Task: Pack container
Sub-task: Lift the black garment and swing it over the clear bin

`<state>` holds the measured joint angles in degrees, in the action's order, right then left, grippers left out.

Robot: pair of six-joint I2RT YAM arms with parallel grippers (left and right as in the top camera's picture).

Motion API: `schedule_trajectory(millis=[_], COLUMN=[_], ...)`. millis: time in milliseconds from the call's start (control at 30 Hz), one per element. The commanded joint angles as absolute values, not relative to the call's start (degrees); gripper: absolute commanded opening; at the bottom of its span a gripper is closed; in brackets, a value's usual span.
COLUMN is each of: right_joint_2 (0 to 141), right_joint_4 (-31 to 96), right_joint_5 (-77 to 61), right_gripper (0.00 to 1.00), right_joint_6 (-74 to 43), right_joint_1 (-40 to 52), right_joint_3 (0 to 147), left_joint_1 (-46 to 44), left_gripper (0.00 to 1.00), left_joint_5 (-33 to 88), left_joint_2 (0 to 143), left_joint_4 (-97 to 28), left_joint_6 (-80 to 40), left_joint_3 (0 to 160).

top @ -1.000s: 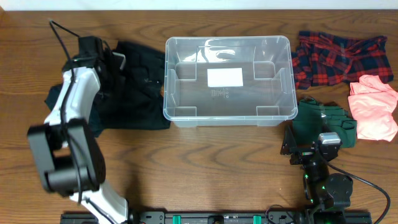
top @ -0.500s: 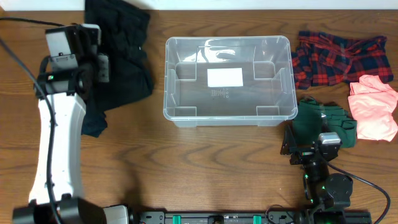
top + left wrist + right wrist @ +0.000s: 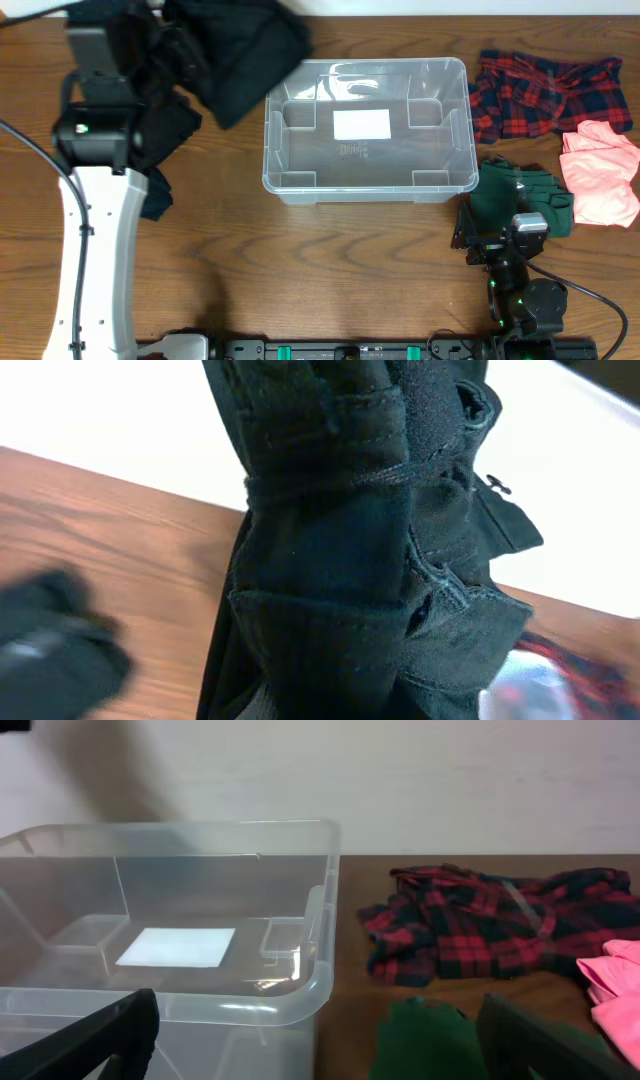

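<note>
Left gripper (image 3: 158, 48) clamps a crumpled black garment (image 3: 245, 45) (aloft) beside the clear rectangular plastic container (image 3: 366, 190). Right gripper (image 3: 318, 1020) gapes before it.

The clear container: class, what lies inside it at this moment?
Only the white label on the bottom of the container shows; no clothing lies inside. The lifted black garment covers its far-left corner from overhead, so that bit is hidden.

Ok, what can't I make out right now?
Left gripper: fingertips buried in the black fabric garment, overhead and left wrist views.
That garment's upper part: cut off by the overhead's top edge.
Dark green garment: near end blurred and cropped at the right wrist view's bottom edge.
</note>
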<state>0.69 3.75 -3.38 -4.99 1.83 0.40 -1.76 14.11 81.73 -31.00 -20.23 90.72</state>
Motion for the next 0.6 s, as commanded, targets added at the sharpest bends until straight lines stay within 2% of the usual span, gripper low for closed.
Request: schedule_trajectory(millis=[0, 300, 567], right_joint_2=[0.43, 0.43, 0.43], right_joint_4=[3.95, 3.92, 3.95], right_joint_5=[-3.40, -3.40, -3.40], right_gripper=[0.99, 0.99, 0.99], right_joint_6=[-5.52, -5.52, -5.52], right_joint_1=[1.30, 1.30, 1.30], right_joint_3=[0.32, 0.32, 0.32], left_joint_1=[-5.39, -14.13, -16.84], left_gripper=[0.06, 0.06, 0.06], left_joint_5=[16.82, 18.98, 24.99], left_joint_2=[81.23, 87.70, 92.55], left_joint_4=[-31.11, -39.38, -43.55], left_joint_6=[-29.19, -26.96, -16.62], left_joint_3=[92.99, 92.99, 92.97])
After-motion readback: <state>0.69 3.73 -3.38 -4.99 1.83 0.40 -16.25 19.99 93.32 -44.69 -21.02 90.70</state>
